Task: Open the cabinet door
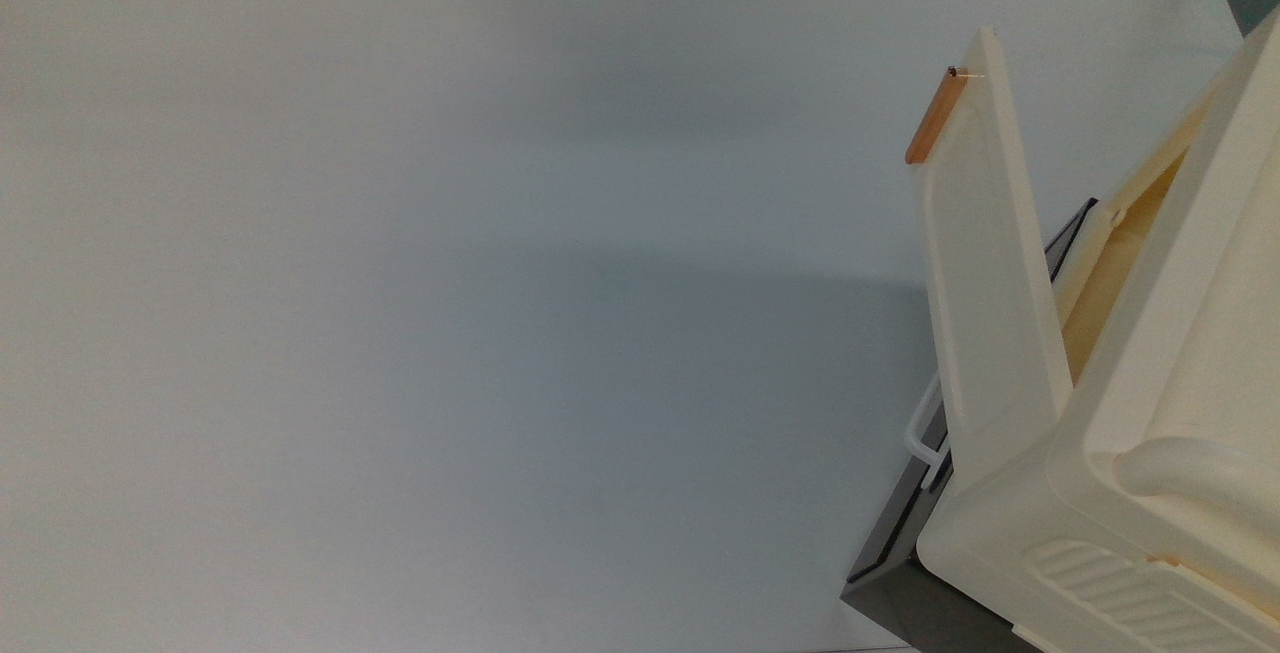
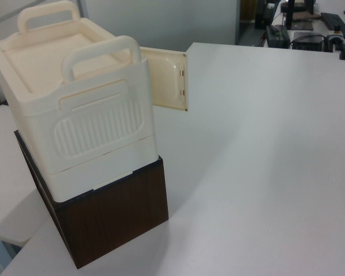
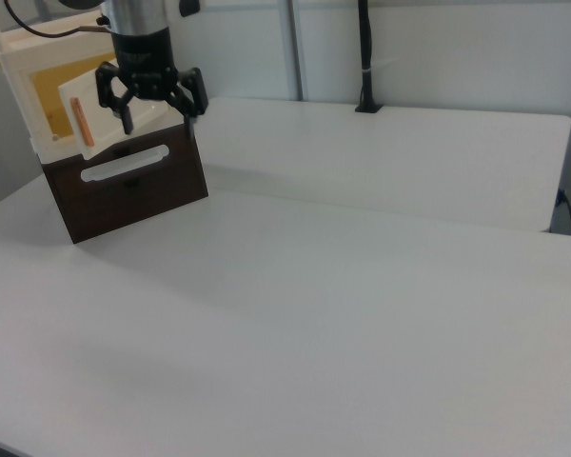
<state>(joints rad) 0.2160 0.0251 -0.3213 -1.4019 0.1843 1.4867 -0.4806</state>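
Gripper (image 3: 151,92) hangs spread and empty in my right view, at eleven o'clock. Top view: cabinet door (image 1: 985,263) swung wide at three o'clock, copper handle (image 1: 929,121) the hold. Left view: light, stiff plastic, I judge.
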